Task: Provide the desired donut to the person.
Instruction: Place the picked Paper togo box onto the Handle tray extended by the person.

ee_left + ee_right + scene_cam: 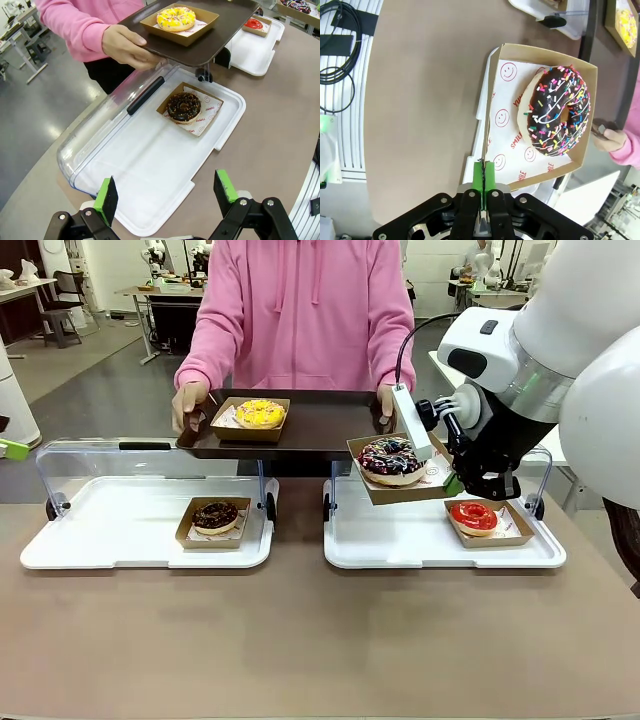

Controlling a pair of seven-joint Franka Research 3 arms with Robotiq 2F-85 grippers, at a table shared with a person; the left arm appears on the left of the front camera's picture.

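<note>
The person (300, 310) in a pink hoodie stands at the far side and holds a dark brown tray (320, 428) with both hands. On it sits a yellow donut (260, 413) in a cardboard box. My right gripper (455, 483) is shut on the rim of a cardboard box (545, 50) holding a chocolate donut with coloured sprinkles (560, 112). That box hangs tilted in the air, just right of the person's tray. My left gripper (167, 192) is open, with nothing between its fingers, off to the left of the left white tray (150, 165).
A chocolate donut (215, 516) in its box rests on the left white tray (120, 540). A red donut (473, 516) lies on the right white tray (400, 540). Both trays have clear lids (150, 455) standing open at the back.
</note>
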